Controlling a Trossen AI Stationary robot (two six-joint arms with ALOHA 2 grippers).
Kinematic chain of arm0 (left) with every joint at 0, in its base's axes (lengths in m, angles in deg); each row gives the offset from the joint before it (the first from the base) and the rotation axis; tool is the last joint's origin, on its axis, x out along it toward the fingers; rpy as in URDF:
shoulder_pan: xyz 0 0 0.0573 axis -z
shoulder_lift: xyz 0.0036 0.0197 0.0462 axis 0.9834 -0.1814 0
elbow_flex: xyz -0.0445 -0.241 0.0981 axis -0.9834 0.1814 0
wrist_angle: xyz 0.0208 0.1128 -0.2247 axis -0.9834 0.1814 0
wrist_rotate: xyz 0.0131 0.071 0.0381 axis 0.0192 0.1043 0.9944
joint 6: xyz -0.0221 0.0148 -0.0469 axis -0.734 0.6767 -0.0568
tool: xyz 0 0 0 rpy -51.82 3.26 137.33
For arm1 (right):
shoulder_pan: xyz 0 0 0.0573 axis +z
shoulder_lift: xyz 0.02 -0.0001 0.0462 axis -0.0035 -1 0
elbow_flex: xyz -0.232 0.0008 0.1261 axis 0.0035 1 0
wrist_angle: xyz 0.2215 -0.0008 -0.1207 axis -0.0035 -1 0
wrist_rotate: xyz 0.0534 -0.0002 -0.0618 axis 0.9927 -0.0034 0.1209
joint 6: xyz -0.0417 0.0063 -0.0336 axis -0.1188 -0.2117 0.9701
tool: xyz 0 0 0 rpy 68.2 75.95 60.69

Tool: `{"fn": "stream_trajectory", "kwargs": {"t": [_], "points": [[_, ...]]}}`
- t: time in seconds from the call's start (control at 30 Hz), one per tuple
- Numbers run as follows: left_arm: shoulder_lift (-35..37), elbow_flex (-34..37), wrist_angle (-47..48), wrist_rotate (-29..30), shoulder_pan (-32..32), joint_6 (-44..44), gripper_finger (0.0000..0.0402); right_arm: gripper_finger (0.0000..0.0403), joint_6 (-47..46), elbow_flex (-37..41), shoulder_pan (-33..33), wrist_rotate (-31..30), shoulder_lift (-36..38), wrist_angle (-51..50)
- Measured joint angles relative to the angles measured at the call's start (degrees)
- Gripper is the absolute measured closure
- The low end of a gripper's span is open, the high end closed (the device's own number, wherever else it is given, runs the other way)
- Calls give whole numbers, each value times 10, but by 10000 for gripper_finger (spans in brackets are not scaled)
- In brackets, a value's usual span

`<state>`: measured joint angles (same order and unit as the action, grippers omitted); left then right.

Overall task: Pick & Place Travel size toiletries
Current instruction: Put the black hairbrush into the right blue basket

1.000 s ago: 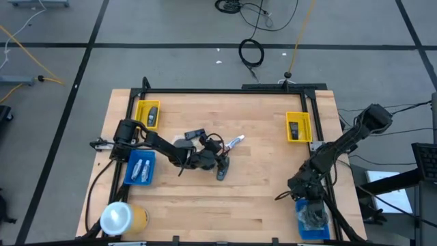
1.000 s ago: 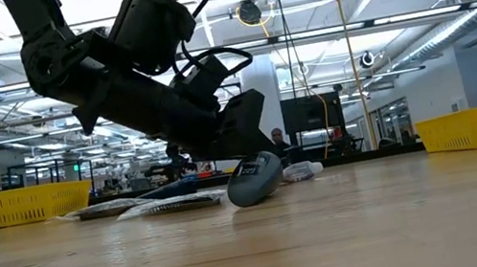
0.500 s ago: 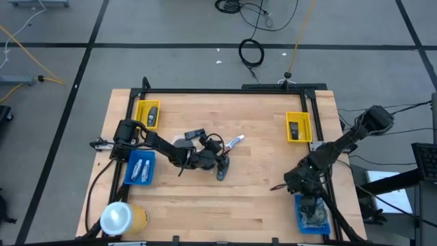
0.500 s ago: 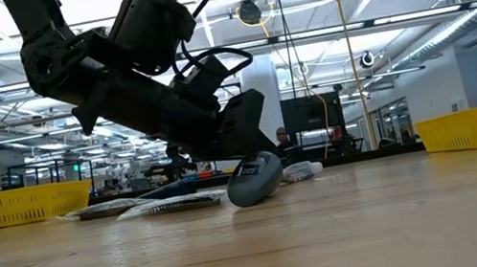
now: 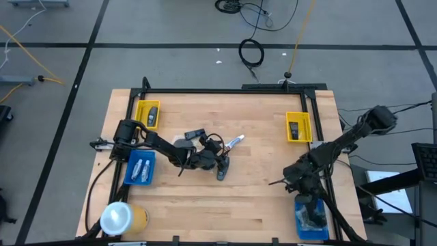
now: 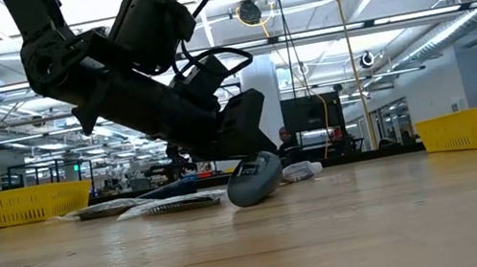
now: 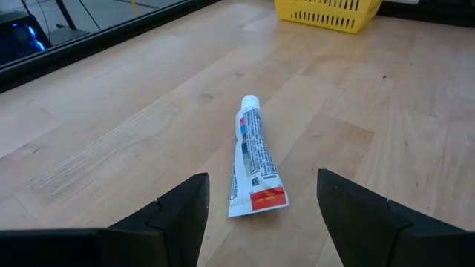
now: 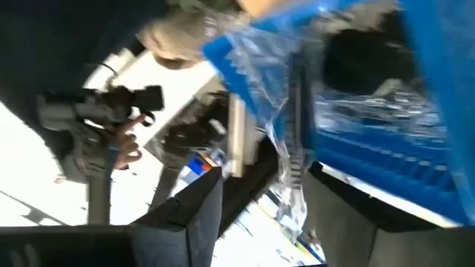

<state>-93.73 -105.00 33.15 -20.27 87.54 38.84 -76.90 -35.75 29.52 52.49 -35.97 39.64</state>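
- The yellow cylinder (image 5: 123, 218) with a white top stands at the near left corner of the counter (image 5: 252, 205).
- A blue tray (image 5: 141, 167) at the left edge holds pale tubes (image 5: 141, 169); behind it, a yellow tray (image 5: 148, 114) holds one dark bottle (image 5: 152, 113).
- The left gripper (image 5: 220, 159) is low over the middle of the counter. Its fingers (image 7: 178, 215) stand apart and hold nothing.
- In the left wrist view, a white tube (image 7: 252, 159) with red and blue print lies flat on the wood, between the two fingers and a little ahead of them, not touching them.
- In the high view, a dark bottle (image 5: 222, 172) lies just beside this gripper, and the white tube points away from it toward the far right.
- In the low view, flat packets (image 6: 149, 205) lie on the counter under the left arm.
- A second yellow tray (image 5: 298, 127) near the right edge holds another dark bottle (image 5: 293, 128).
- The right gripper (image 5: 305, 183) hangs above the near right part of the counter, over a second blue tray (image 5: 301, 227).
- This tray holds dark items in clear wrap (image 8: 356, 111).
- The right fingers (image 8: 185, 215) are apart, and it cannot be told whether they hold something.
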Motion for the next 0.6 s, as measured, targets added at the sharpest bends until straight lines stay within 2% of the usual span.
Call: {"fn": "stream_trajectory", "kwargs": {"t": [0.1, 0.2, 0.43, 0.5, 0.6], "points": [[0, 0, 0, 0, 0, 0, 156, 239, -36, -14, -23, -7, 28, 0], [0, 0, 0, 0, 0, 0, 156, 254, -33, -21, -50, -53, 56, 10], [0, 0, 0, 0, 0, -1, 156, 278, 137, -21, -98, -240, 68, 26], [0, 0, 0, 0, 0, -1, 156, 283, 179, -21, -99, -234, 64, 26], [0, 0, 0, 0, 0, -1, 156, 293, 205, -21, -97, -186, 63, 42]]}}
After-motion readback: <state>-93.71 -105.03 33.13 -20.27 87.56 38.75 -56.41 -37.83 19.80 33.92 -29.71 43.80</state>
